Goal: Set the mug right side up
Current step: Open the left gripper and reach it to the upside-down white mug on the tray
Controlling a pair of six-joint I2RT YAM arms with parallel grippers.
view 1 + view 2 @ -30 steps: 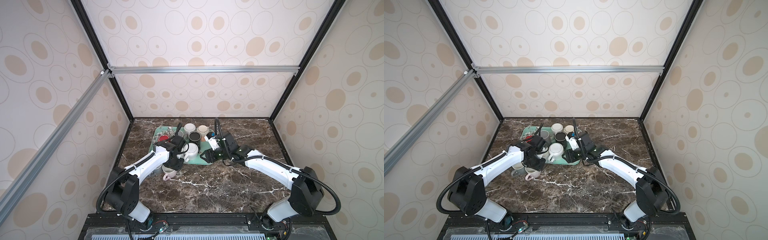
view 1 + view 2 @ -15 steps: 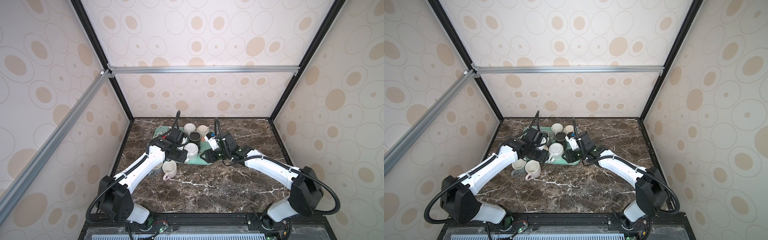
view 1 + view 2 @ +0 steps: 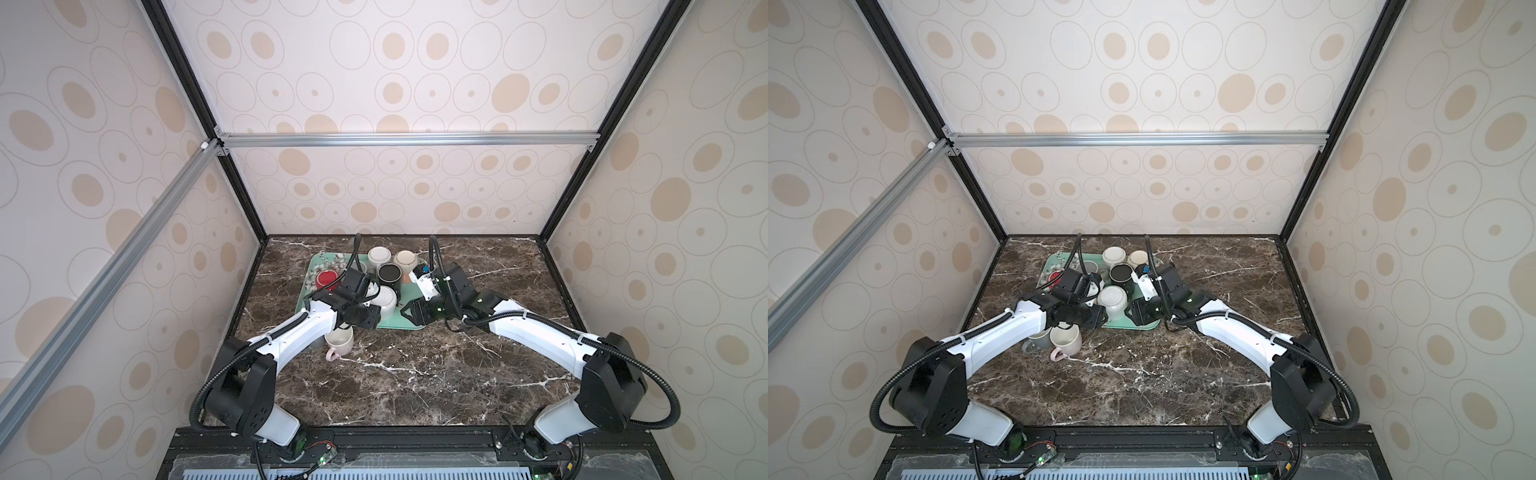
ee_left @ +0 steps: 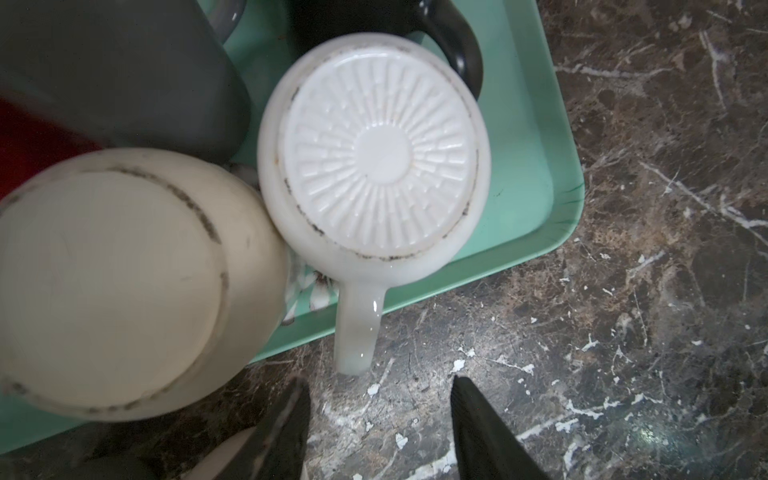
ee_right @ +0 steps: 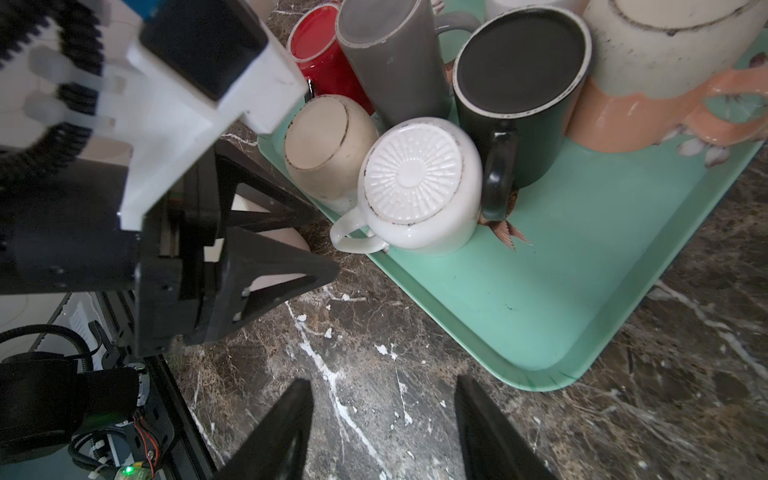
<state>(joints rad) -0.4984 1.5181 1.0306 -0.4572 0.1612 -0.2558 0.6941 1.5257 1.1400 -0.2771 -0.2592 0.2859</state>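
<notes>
Resting upside down on the green tray (image 4: 536,232), the white mug (image 4: 378,153) shows its ribbed base; its handle (image 4: 357,328) juts past the tray's edge over the worktop (image 4: 644,332); the left end effector (image 4: 378,384) hangs just short of that handle, jaws apart and empty; the right end effector (image 5: 380,382) hovers above the worktop beside the tray, jaws likewise parted, holding nothing.

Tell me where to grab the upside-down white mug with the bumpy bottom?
Probably its handle, which juts past the tray edge over the table. Come from that side, where the open left hand is; a cream mug and a black mug crowd the white mug elsewhere.
</notes>
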